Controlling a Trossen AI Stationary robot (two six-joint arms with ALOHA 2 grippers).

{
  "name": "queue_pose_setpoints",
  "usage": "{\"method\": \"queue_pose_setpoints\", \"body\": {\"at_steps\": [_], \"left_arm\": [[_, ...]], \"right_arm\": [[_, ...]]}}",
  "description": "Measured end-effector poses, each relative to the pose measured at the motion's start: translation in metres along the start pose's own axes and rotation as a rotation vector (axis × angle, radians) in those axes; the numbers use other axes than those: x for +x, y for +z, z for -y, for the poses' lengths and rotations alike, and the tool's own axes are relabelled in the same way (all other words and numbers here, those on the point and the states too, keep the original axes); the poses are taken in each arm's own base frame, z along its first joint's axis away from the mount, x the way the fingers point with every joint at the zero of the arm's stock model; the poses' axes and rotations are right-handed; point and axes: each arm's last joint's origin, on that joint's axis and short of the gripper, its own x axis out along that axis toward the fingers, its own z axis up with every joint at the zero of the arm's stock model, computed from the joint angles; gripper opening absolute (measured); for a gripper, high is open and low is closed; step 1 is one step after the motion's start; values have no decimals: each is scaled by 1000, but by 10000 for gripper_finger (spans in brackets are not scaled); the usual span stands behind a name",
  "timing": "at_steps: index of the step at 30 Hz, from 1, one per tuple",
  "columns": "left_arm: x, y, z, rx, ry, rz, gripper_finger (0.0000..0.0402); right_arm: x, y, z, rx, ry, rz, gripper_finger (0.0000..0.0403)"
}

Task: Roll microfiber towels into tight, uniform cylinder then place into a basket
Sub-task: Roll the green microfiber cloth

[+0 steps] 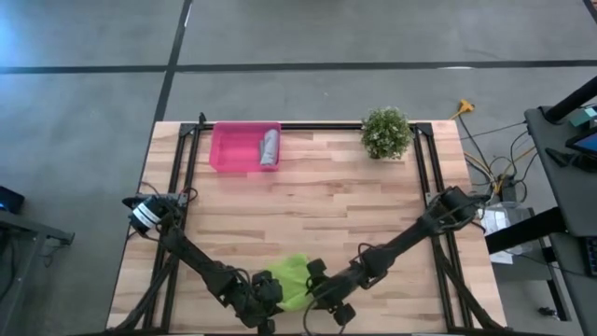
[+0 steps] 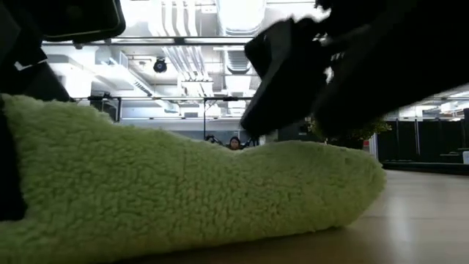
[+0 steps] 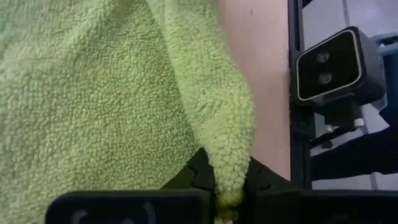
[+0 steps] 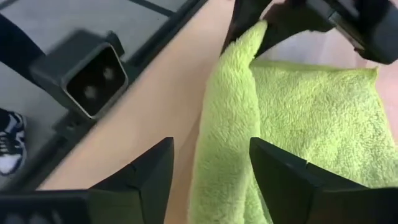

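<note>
The lime green towel (image 1: 292, 275) lies near the table's near edge, between my two grippers. Its near edge is turned over into a thick raised fold (image 4: 227, 112). My left gripper (image 1: 270, 291) is at the towel's left end, shut on that fold (image 3: 227, 180). My right gripper (image 1: 317, 278) is at the right end, open. Its two fingers (image 4: 292, 180) stand on either side of the fold; I cannot tell whether they touch it. The grey towel (image 1: 270, 147) lies rolled up inside the pink tray (image 1: 229, 149) at the far left. My left gripper pinches the left end of the green towel's turned-over fold (image 3: 229, 163) between its two fingers. It comes from the table's left, and the fingers lie along the fold. The fold rises a little at the fingers, and the rest of the towel (image 3: 93, 93) lies flat on the table.
A small potted plant (image 1: 385, 133) stands at the far right. A dark camera block (image 4: 93, 74) sits on the frame at the near edge, close to the towel. Bare wood lies between the towel and the tray.
</note>
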Motion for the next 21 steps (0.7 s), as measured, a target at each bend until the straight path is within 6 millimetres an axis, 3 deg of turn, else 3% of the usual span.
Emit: {"method": "queue_pose_setpoints", "body": {"at_steps": [6,14,21], "left_arm": [[1,0,-2,-29,9,-2,2],[2,0,-5,-60,21,10,2],[3,-1,-6,-87,11,14,2]], "right_arm": [[6,0,-4,-76,-11,52,214],[31,-23,-8,-149,-97,5,195],[30,-17,-6,-168,-161,23,189]]}}
